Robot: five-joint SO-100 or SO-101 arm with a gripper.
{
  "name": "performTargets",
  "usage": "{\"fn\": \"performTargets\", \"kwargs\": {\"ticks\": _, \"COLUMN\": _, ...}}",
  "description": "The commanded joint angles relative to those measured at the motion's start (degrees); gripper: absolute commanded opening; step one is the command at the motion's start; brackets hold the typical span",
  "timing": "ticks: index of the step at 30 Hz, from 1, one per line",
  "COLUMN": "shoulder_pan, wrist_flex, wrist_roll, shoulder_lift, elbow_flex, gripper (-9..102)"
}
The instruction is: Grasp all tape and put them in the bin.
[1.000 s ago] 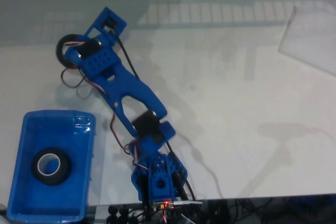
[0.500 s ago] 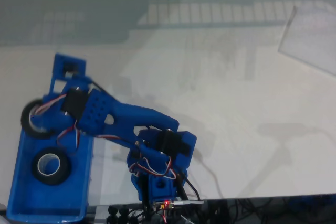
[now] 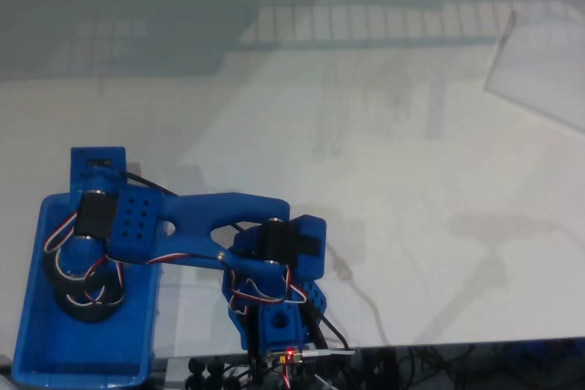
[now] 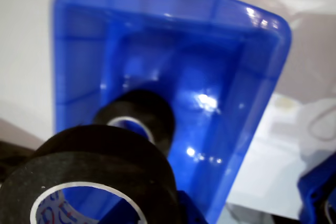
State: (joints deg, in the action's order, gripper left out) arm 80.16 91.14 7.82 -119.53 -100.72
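Note:
In the wrist view a black tape roll with a white inner edge hangs close to the camera, above the bright-blue bin. A bit of blue finger shows beside it. A second black tape roll lies flat on the bin floor below. In the fixed view my gripper points down over the bin at the lower left. It is shut on the tape, which the wrist partly hides there. The roll lying in the bin peeks out under the wires.
The arm's base stands at the table's front edge, just right of the bin, with cables trailing along that edge. A clear sheet lies at the far right. The white tabletop stretches to the right.
The arm has swung left and toward the front, carrying the black tape roll from the far left of the table to above the bin. It now covers much of the bin's far half.

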Motion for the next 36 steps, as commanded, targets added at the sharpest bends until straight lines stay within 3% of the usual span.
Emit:
{"fn": "performTargets", "kwargs": {"ticks": 1, "shoulder_pan": 0.3, "wrist_flex": -1.2, "wrist_roll": 0.4, "shoulder_lift": -0.4, "elbow_flex": -0.7, "gripper": 14}}
{"fn": "performTargets", "kwargs": {"ticks": 6, "shoulder_pan": -1.1, "wrist_flex": -3.1, "wrist_roll": -0.4, "shoulder_lift": 0.1, "elbow_flex": -2.5, "gripper": 24}}
{"fn": "performTargets", "kwargs": {"ticks": 14, "shoulder_pan": -8.6, "wrist_flex": -6.5, "wrist_roll": 1.3, "shoulder_lift": -1.6, "elbow_flex": -2.7, "gripper": 26}}
{"fn": "performTargets", "kwargs": {"ticks": 23, "shoulder_pan": -36.9, "wrist_flex": -16.2, "wrist_roll": 8.2, "shoulder_lift": -8.4, "elbow_flex": -3.3, "gripper": 25}}
{"fn": "performTargets", "kwargs": {"ticks": 31, "shoulder_pan": -63.8, "wrist_flex": -41.8, "wrist_roll": -1.7, "shoulder_lift": -19.0, "elbow_flex": -19.1, "gripper": 21}}
{"fn": "performTargets", "kwargs": {"ticks": 36, "shoulder_pan": -72.9, "wrist_flex": -49.9, "wrist_roll": -4.8, "shoulder_lift": -29.6, "elbow_flex": -34.2, "gripper": 10}}
